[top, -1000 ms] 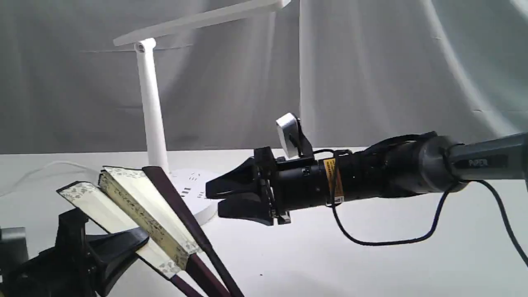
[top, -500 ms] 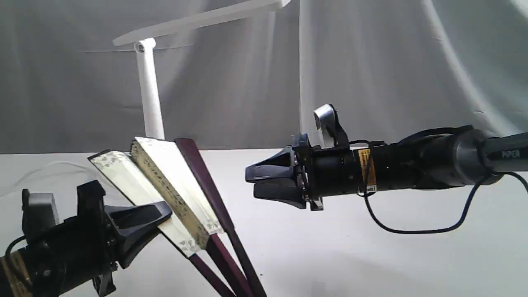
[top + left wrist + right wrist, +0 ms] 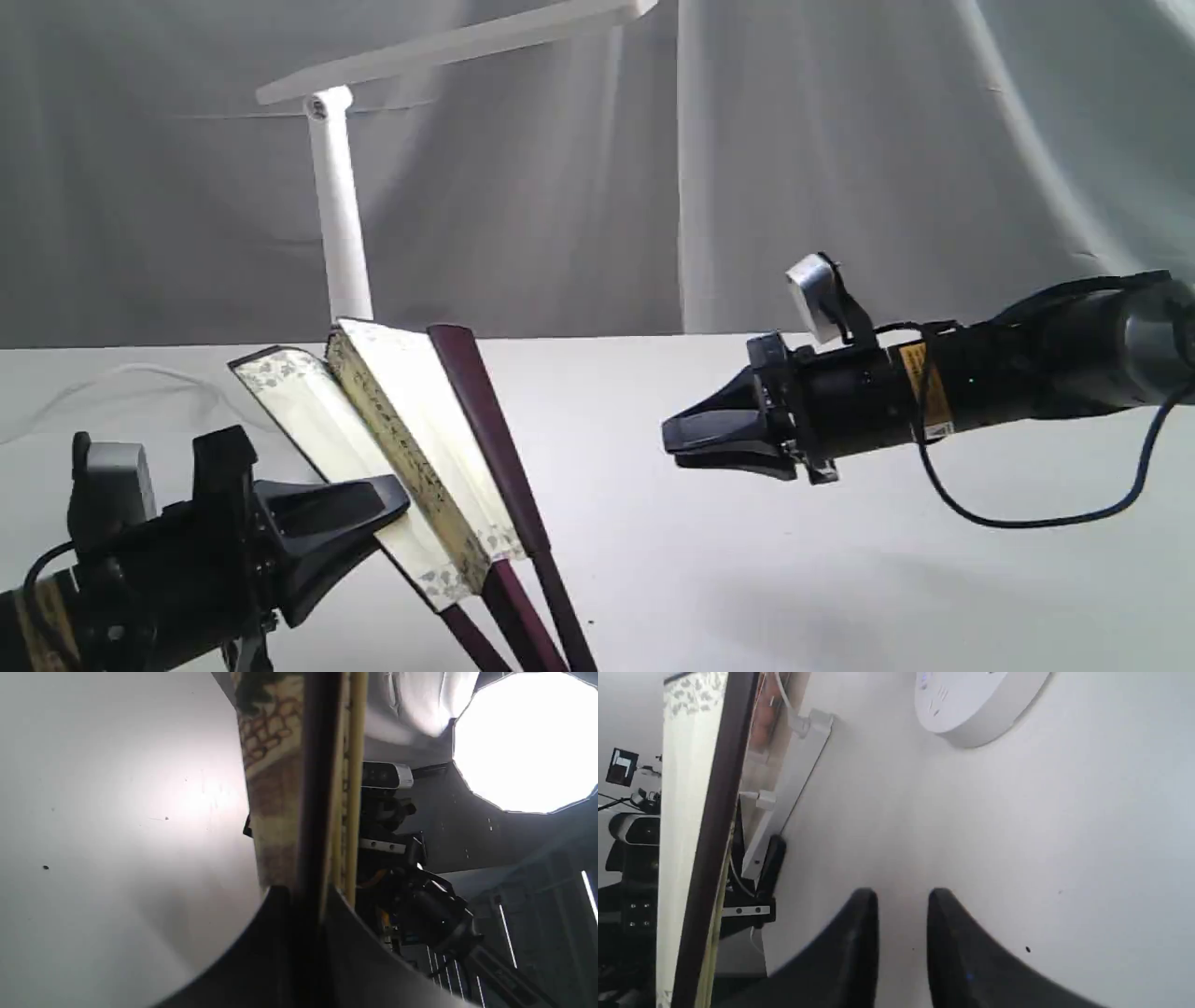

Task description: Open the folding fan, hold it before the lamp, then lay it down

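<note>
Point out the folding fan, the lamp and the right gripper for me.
folding fan (image 3: pixel 439 429), exterior view, on the cream leaf.
lamp (image 3: pixel 340 224), exterior view, on the white post.
right gripper (image 3: pixel 670 446), exterior view, between its fingers' tips.

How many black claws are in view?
2. The left claw sits low on the left, clamped on the folding fan; the right claw hangs empty on the right.

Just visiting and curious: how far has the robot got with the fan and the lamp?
Done: the left gripper has the folding fan gripped and held up at a tilt. In hand: opening it; only a few pleats are spread, most are bunched. The right gripper hangs empty to the side, apart from the fan. Left: spreading it fully, holding it before the lamp, laying it down.
</note>
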